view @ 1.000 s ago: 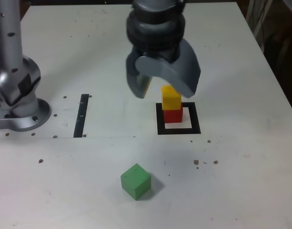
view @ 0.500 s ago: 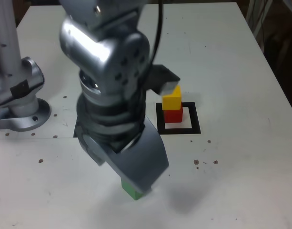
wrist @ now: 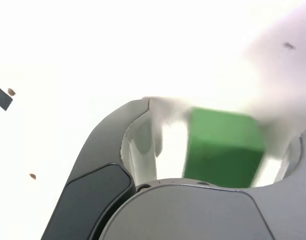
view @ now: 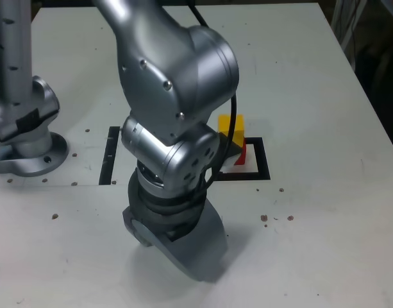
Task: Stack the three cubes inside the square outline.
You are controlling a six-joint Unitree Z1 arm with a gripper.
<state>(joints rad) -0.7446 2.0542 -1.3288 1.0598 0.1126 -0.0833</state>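
The green cube [wrist: 223, 147] shows only in the wrist view, sitting between the jaws of my gripper [wrist: 217, 137]. The jaws stand apart, with a white gap between the cube and one finger [wrist: 135, 135]. In the exterior view my gripper [view: 177, 247] is down at the table near the front, and the arm hides the green cube. Behind it the yellow cube [view: 232, 130] rests on the red cube [view: 242, 154], which is partly covered by the arm. Both stand inside the black square outline [view: 260, 168].
The arm's silver base [view: 23, 128] stands at the exterior view's left. A narrow black strip [view: 110, 157] lies between the base and the arm. Small dark specks dot the white table [view: 324, 212].
The arm has swung from above the stack to the front of the table. The gripper has come down over the green cube, which the arm now hides in the exterior view.
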